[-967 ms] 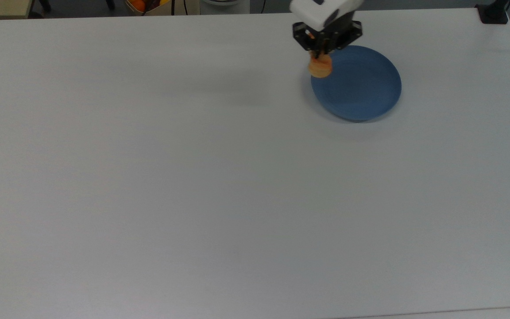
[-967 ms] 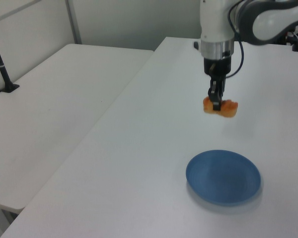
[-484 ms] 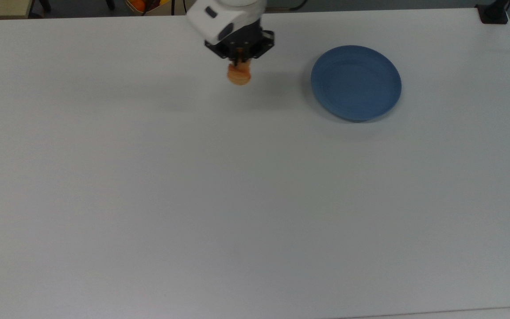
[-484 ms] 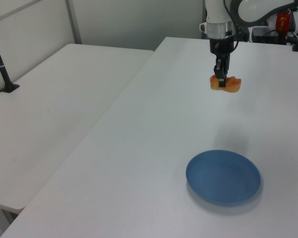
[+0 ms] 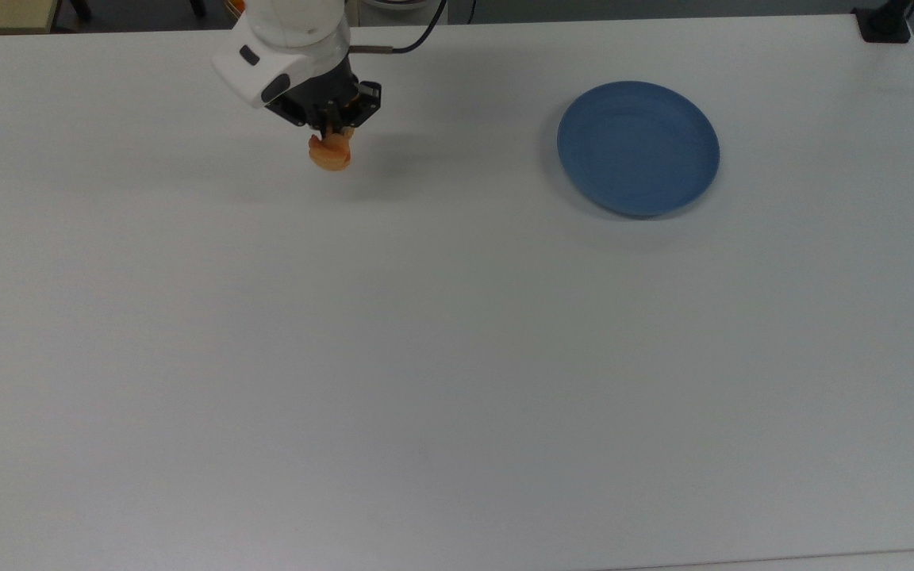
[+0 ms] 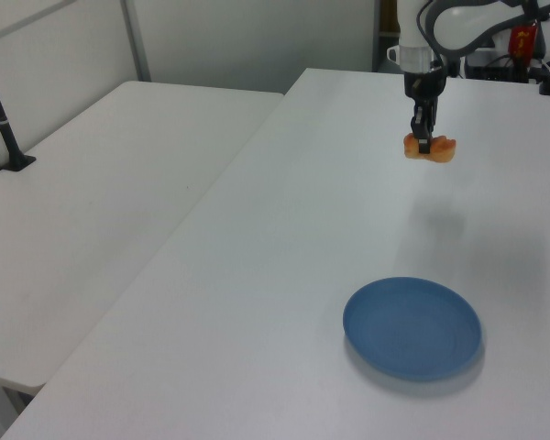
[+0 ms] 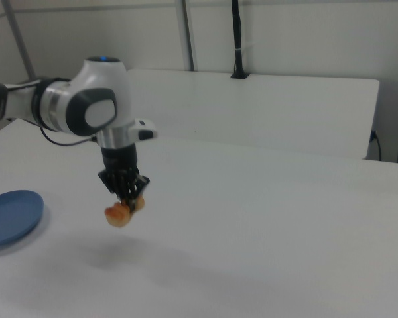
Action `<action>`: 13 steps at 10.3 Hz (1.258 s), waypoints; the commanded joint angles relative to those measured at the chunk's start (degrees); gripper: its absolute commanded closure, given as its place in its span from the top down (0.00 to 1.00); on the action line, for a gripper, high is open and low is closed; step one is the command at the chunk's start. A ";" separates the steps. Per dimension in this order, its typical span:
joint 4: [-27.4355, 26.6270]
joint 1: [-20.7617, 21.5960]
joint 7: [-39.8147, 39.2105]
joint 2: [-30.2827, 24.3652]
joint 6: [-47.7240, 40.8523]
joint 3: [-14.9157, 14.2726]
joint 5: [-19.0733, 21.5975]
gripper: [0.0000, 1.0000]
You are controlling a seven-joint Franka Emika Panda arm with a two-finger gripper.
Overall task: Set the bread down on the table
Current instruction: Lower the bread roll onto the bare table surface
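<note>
The bread [image 5: 331, 152] [image 6: 430, 148] [image 7: 121, 212], a small orange-brown bun, hangs in the air above the white table [image 5: 457, 357] [image 6: 284, 275] [image 7: 265, 225]. My gripper [image 5: 332, 135] [image 6: 423, 141] [image 7: 129, 197] is shut on it from above. Its shadow falls on the tabletop below, apart from it. In the top view the bun is far to the left of the blue plate [image 5: 638, 147] [image 6: 412, 327] [image 7: 10, 216], near the table's far edge.
The round blue plate lies with nothing on it at the top view's upper right. A second white table [image 6: 82, 211] [image 7: 265, 112] stands beside this one. A black clamp [image 5: 884, 24] sits at the table's far right corner in the top view.
The gripper has carried the bread away from over the plate's edge, moving steadily to the top view's left. The plate has stayed in place.
</note>
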 commanded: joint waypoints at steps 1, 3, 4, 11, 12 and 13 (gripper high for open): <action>-5.07 -2.37 -4.40 -0.19 4.96 -0.65 -0.37 0.00; -6.56 -2.91 -4.50 1.12 7.25 -0.74 -0.54 0.00; -8.66 -2.91 -4.50 1.21 9.95 -0.74 -0.98 0.00; -9.38 -2.56 -6.78 1.92 11.56 -0.65 -1.16 0.00; -9.47 -2.82 -7.13 1.92 11.56 -0.65 -1.51 0.00; -9.47 -2.82 -7.83 1.92 11.56 -0.65 -1.51 0.00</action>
